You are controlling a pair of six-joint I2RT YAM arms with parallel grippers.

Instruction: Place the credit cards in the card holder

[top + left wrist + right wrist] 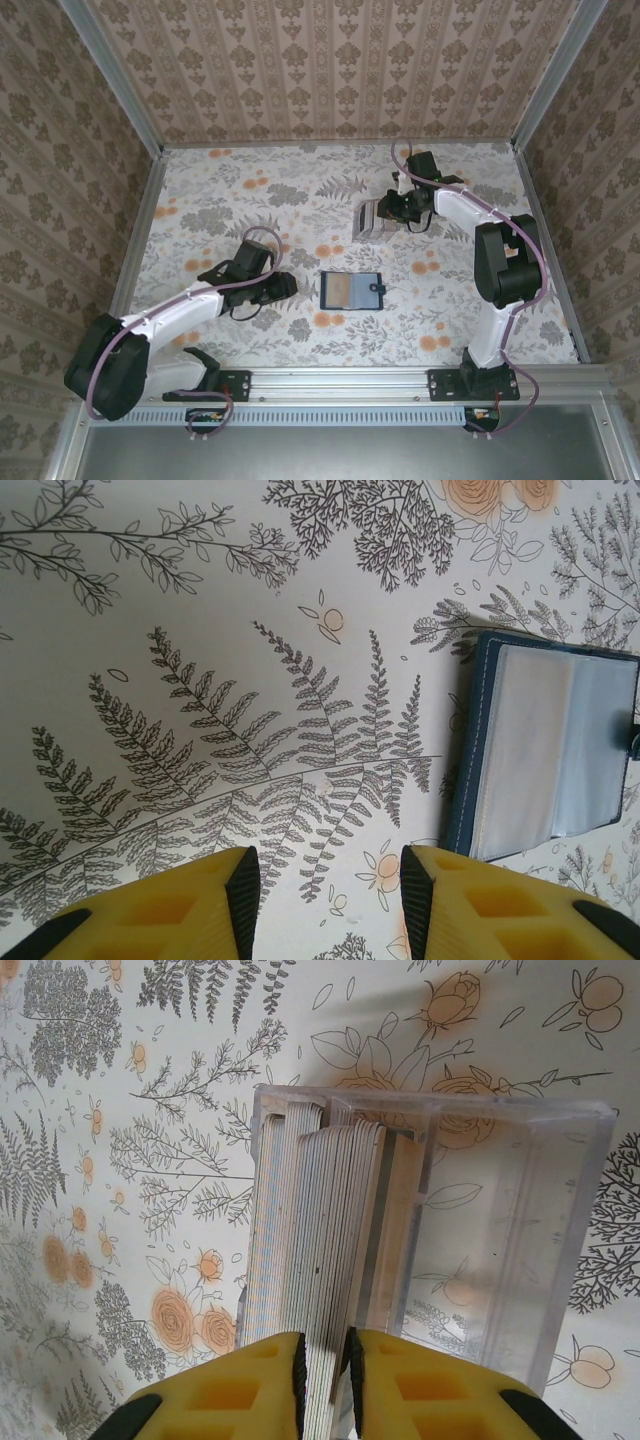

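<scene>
As the right gripper (325, 1365), jaws narrow, pinches credit cards (320, 1210) standing in a clear tray (520, 1220), the left gripper (325, 890) hovers partly open beside the unfolded card holder (550, 750). The pick-up step seems in hand, and next a card must be lifted free.

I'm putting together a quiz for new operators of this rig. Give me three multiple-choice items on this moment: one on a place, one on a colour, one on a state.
1. Where are the credit cards?
A) on edge in a clear tray
B) in a bowl
C) on a shelf

2. What colour is the cover of the card holder?
A) red
B) dark blue
C) white

3. The left gripper is:
A) shut on a card
B) open, with nothing between its fingers
C) shut on a pen

Answers:
1 A, the right wrist view shows them stacked upright in the tray.
2 B, its stitched border is dark blue.
3 B, its yellow fingers stand apart over the patterned surface.
</scene>
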